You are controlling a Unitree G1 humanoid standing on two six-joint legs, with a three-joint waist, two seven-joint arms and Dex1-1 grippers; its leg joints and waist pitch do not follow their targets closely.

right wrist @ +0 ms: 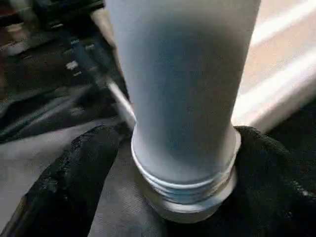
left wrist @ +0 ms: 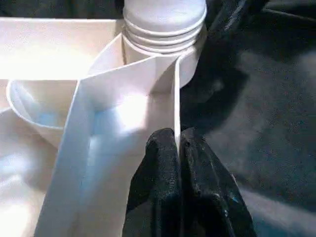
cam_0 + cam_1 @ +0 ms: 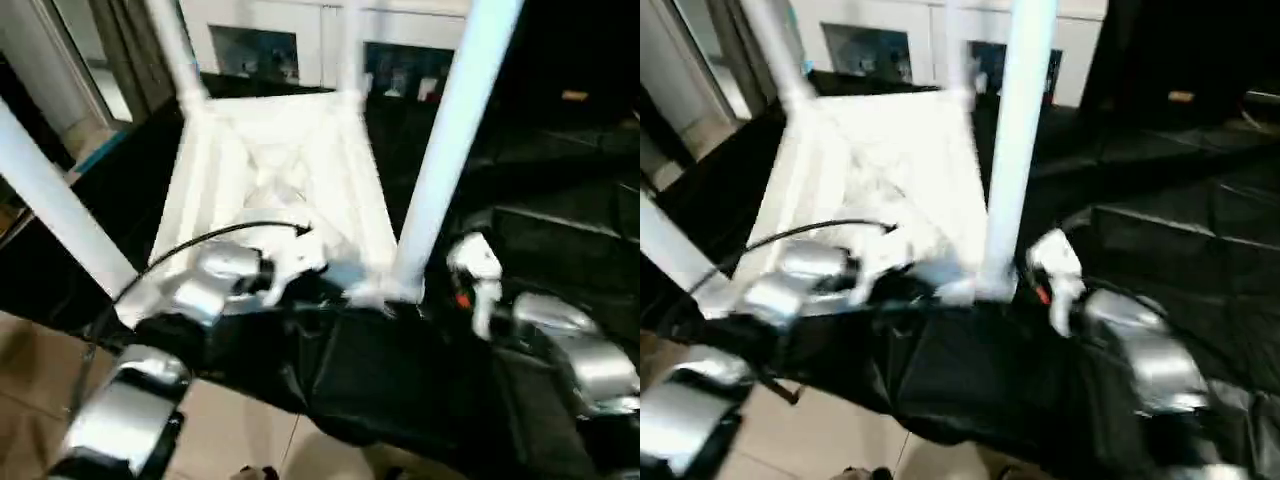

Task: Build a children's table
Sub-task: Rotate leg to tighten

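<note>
On the black-draped surface (image 3: 400, 390) the upturned table top (image 3: 275, 170) is pinched at its rim by the left hand (image 2: 177, 143), while the right hand (image 1: 182, 163), fingers apart, flanks the near leg (image 3: 445, 150), which could lean if loosely seated.

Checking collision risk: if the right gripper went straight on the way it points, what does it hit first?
Likely the table leg: it stands directly ahead, between the right gripper's spread fingers, just above its threaded end. Remaining gap is unclear.
</note>
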